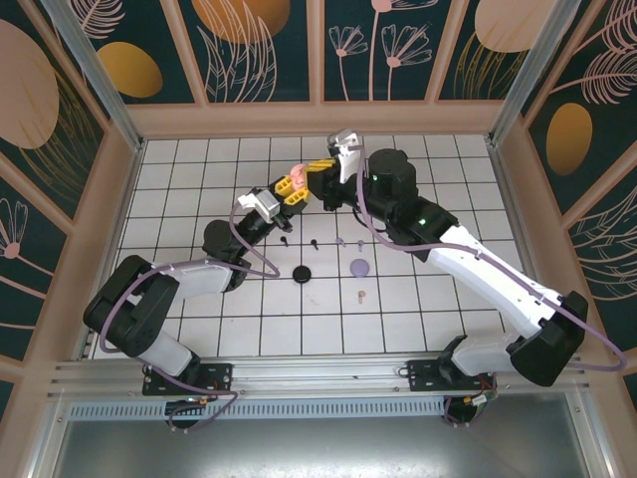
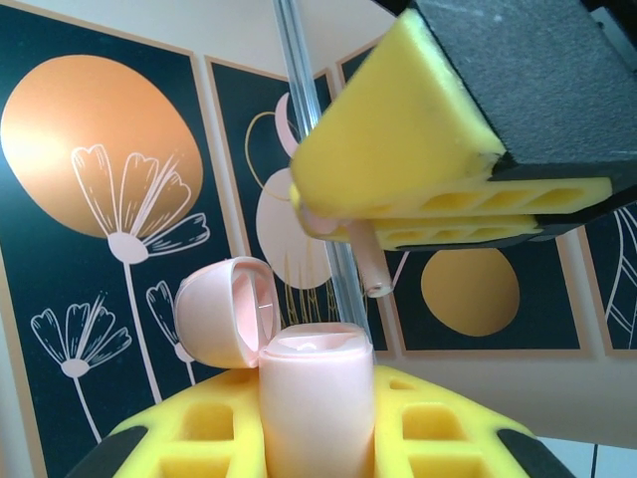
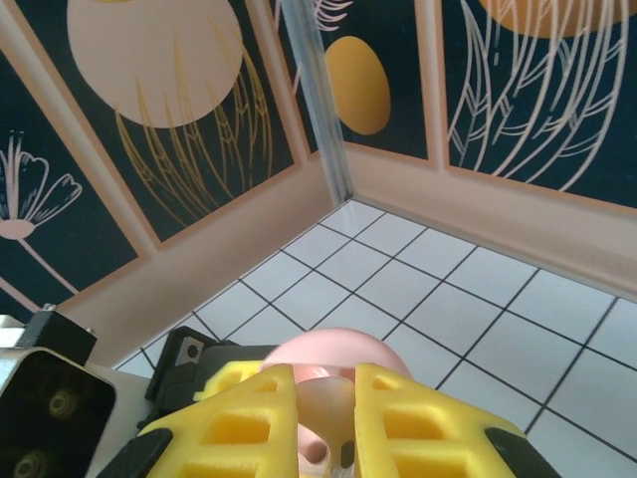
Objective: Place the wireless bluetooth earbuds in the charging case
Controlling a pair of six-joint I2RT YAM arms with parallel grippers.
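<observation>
Above the white gridded bench (image 1: 179,199), my left fingers (image 2: 149,426) clamped a pale pink plastic charging case (image 2: 317,398), lid open; my right fingers (image 2: 398,149) pinched a pink stemmed earbud (image 2: 368,264) just above it.

Top external camera hangs high behind the arm bases (image 1: 189,378), looking steeply down over the tabletop (image 1: 199,319). Left wrist camera sits close behind the left pincer (image 2: 317,428), facing level at the wall (image 2: 100,149); right wrist camera, behind the right pincer (image 3: 323,398), tilts down onto tiles (image 3: 418,289). Top and left views share the pink case (image 2: 317,368).
</observation>
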